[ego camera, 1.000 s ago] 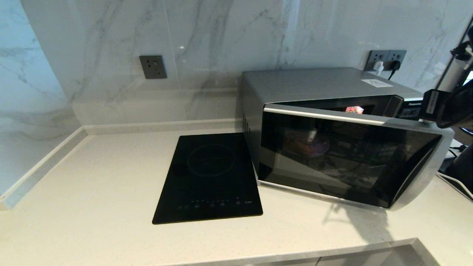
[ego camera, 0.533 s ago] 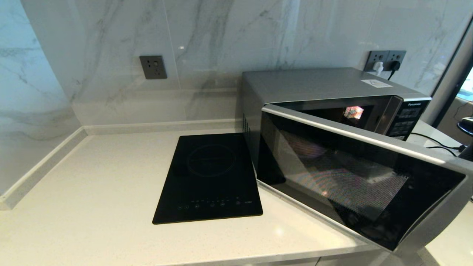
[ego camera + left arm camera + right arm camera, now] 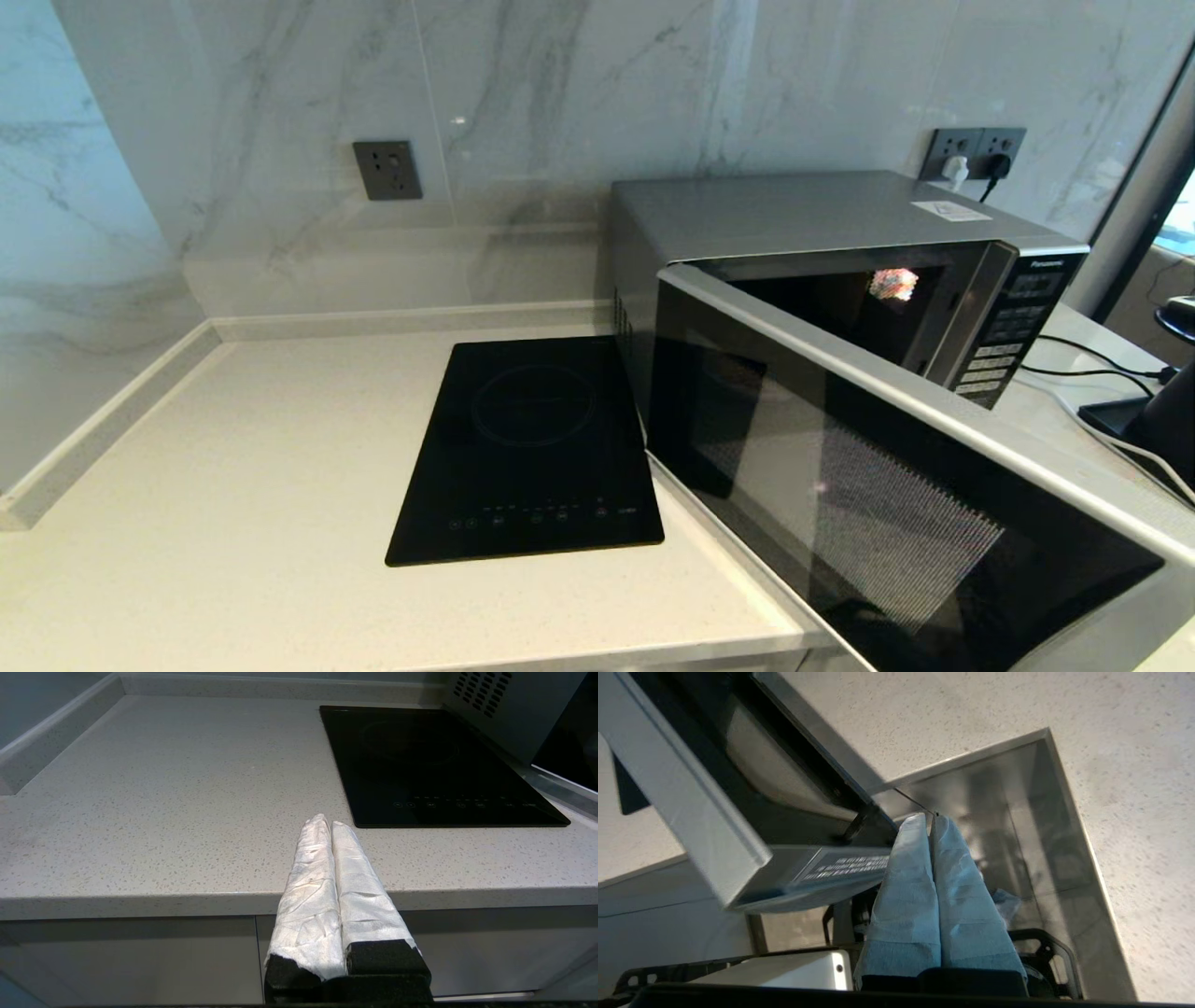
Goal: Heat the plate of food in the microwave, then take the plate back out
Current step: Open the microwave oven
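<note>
The silver-grey microwave (image 3: 794, 210) stands at the back right of the counter. Its dark glass door (image 3: 896, 485) hangs well open, swung out past the counter's front edge. The cavity is dark with one small bright spot; the plate of food is hidden. In the right wrist view my right gripper (image 3: 928, 817) is shut and empty, close beside the free end of the door (image 3: 691, 798), well above the level of the counter. My left gripper (image 3: 327, 822) is shut and empty, parked at the counter's front edge, left of the cooktop.
A flat black induction cooktop (image 3: 532, 448) lies left of the microwave. Wall sockets (image 3: 976, 149) with plugs sit behind it, and cables (image 3: 1083, 359) run over the counter at the right. The pale counter (image 3: 233, 485) stretches left to a raised wall edge.
The microwave door has swung much further open toward the front. My right arm, seen at the door's right end a second ago, has dropped out of the head view.
</note>
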{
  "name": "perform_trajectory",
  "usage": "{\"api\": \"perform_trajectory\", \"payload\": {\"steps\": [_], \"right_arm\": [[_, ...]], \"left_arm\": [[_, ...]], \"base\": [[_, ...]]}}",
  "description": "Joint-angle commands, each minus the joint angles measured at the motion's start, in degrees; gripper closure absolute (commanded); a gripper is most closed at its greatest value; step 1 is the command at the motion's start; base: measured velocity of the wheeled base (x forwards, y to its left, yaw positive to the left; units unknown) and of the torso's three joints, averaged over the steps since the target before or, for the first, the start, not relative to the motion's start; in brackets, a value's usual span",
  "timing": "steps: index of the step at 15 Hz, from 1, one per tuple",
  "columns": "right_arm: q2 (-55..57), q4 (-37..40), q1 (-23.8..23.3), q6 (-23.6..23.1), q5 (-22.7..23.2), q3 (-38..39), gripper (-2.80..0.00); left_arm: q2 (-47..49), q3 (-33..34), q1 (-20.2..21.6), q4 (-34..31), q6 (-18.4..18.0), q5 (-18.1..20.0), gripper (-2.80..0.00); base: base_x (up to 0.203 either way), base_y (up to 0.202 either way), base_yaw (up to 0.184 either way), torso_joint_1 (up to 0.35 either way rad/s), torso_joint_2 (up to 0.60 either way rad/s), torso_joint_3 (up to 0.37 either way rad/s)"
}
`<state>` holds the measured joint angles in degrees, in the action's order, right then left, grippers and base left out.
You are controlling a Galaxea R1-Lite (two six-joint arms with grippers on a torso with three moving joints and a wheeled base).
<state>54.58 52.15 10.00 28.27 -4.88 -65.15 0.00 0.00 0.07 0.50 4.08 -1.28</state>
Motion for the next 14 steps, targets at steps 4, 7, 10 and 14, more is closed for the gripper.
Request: {"api": "perform_trajectory", "payload": {"steps": [4, 7, 10, 14], "right_arm": [[-16.19, -3.22, -0.01, 3.37, 7.47, 10.56, 0.00], [-16.78, 0.24, 0.02, 8.38, 11.72, 8.99, 0.00], [-14.09, 0.08, -0.02, 8.40, 11.93, 7.99, 0.00], [-6.51, -0.61, 0.02, 8.89, 12.73, 5.95, 0.00]], "left_arm": [[0.09, 0.00, 0.01, 0.03, 0.05, -0.04, 0.00], [0.09, 0.00, 0.01, 0.03, 0.05, -0.04, 0.00], [0.09, 0.00, 0.01, 0.03, 0.05, -0.04, 0.00], [0.09, 0.00, 0.01, 0.03, 0.05, -0.04, 0.00]], "base": [[0.000, 0.000, 0.000, 0.000, 0.00, 0.000], [0.000, 0.000, 0.000, 0.000, 0.00, 0.000], [0.000, 0.000, 0.000, 0.000, 0.00, 0.000], [0.000, 0.000, 0.000, 0.000, 0.00, 0.000]]}}
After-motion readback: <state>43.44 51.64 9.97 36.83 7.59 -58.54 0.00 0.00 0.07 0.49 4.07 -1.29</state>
